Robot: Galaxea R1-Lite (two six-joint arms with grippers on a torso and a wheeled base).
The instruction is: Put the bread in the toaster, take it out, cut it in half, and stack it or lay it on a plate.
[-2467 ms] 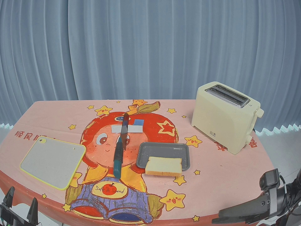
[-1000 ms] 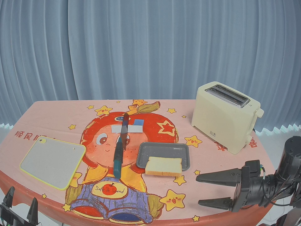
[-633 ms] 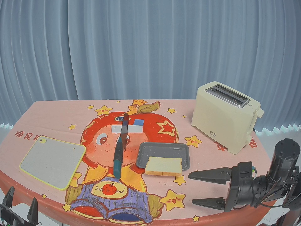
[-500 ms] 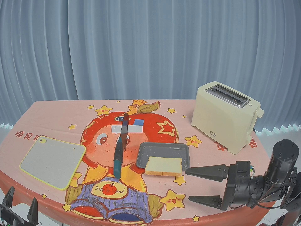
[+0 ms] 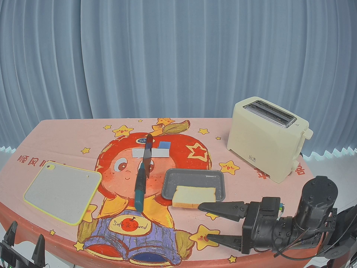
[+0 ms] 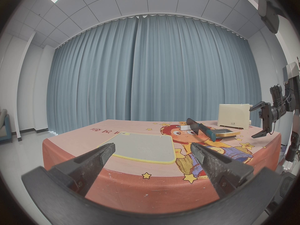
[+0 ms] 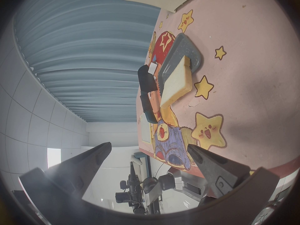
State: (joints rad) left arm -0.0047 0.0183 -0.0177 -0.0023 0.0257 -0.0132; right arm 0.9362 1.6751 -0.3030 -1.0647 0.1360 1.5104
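Left gripper (image 5: pixel 24 242): low at the near left corner of the bench (image 5: pixel 55 138), off its edge. Its fingers are spread apart with nothing between them.
Cutting board (image 5: pixel 61 192): grey with a yellow-green rim, flat on the left part of the bench, close to the near edge.
Knife (image 5: pixel 142 175): just left of centre, with its teal handle toward the near edge. Its dark blade runs away from the robot and crosses a block.
Block (image 5: pixel 155 152): a white bar with a small blue piece behind it, under the far part of the blade.
Tray (image 5: pixel 193 176): a dark grey rectangle, right of the knife handle and apart from it.
Bread (image 5: pixel 194 197): a pale slice lying on the near side of the tray, over its near rim. It is not in the toaster.
Right gripper (image 5: pixel 203 221): lying level over the near right part of the bench. Its fingers are wide apart and empty, pointing at the bread. The right wrist view shows the tips short of the slice.
Toaster (image 5: pixel 267 136): cream, standing at the far right of the bench with its slots facing up, well apart from the tray.
Backdrop: a blue-grey curtain (image 5: pixel 178 49) behind the bench.
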